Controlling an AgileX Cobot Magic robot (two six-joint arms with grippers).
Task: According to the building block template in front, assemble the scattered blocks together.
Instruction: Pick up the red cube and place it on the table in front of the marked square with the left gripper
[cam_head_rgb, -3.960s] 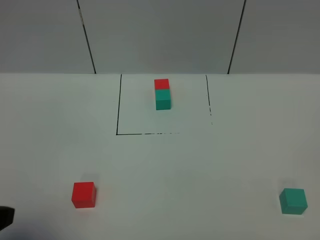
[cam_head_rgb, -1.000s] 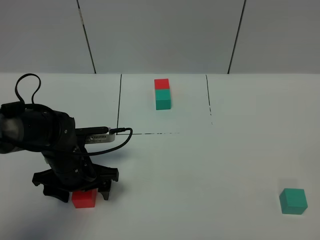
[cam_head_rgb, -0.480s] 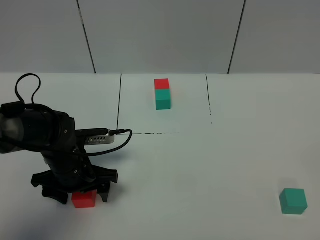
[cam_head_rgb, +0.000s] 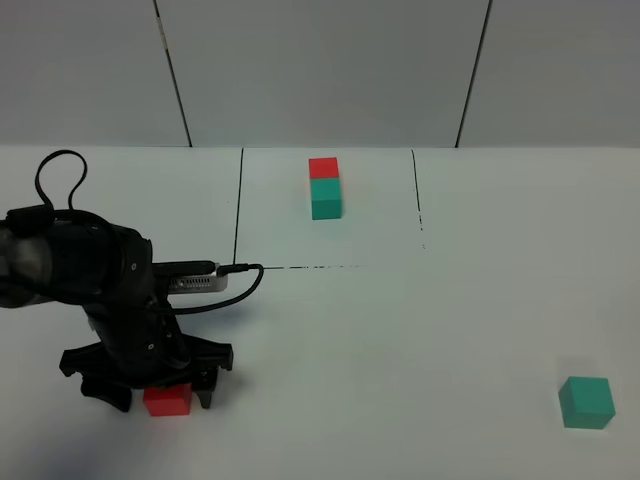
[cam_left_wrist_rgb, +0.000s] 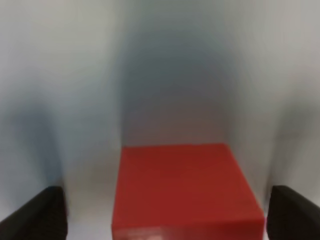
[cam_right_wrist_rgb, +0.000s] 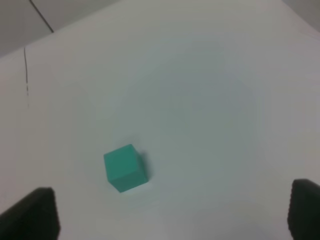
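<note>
The template, a red cube joined to a teal cube, sits at the back inside a thin black outline. The loose red cube lies at the front left. My left gripper is open and low over it, one finger on each side with a gap. In the left wrist view the red cube sits between the spread fingers of the left gripper. The loose teal cube lies at the front right. My right gripper is open and well above and short of the teal cube.
The white table carries only the cubes and the outline. A grey panelled wall stands behind it. The left arm's cable hangs out towards the outline's front edge.
Four seconds ago the left arm was almost out of view. Over the last second it has sunk slightly around the red cube, with the fingers still apart. Neither loose cube has moved.
</note>
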